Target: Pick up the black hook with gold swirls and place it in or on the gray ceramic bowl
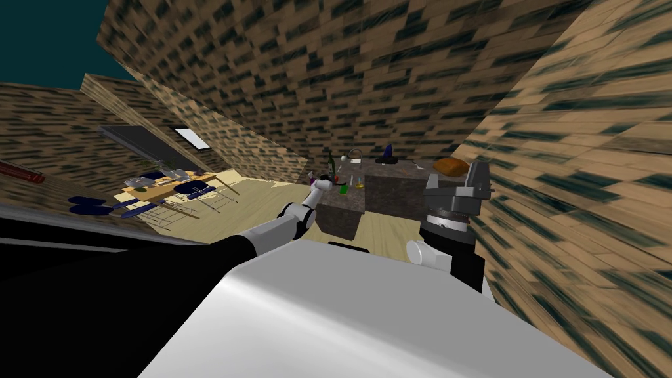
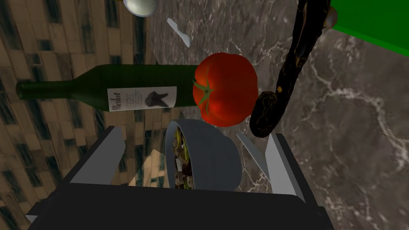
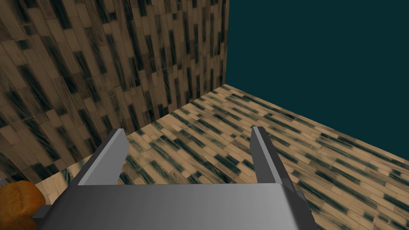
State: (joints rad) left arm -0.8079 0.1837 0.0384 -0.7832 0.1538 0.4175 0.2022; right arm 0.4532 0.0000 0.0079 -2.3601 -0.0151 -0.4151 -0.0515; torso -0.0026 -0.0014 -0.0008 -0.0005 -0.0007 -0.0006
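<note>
Closest in, the left pincer (image 2: 195, 133) is spread open and holds nothing. In the head view it sits just left of the frame's centre, at the end of an arm stretched to the near corner of the dark marbled desk (image 2: 351, 119). Between its blades, right in front of the pincer's body, is the gray bowl (image 2: 207, 159), already carrying some mixed food; whether a blade touches it I cannot tell. Just past the bowl sits a red tomato (image 2: 225, 90). Beside the tomato, close by the tip of one blade, is the end of the black hook (image 2: 293, 64), a dark curved piece flecked with gold that runs away from the pincer toward a green object (image 2: 371, 24). The hook is not gripped, so the pick-up looks not yet done, and the open blades suit a reach for it. The tomato crowds the hook's near end and could get knocked. Beyond the tomato stands a green wine bottle (image 2: 108, 90). The right pincer (image 3: 188, 129), right of centre in the head view, points up toward the wall with its blades apart and empty, likely parked clear of the work.
</note>
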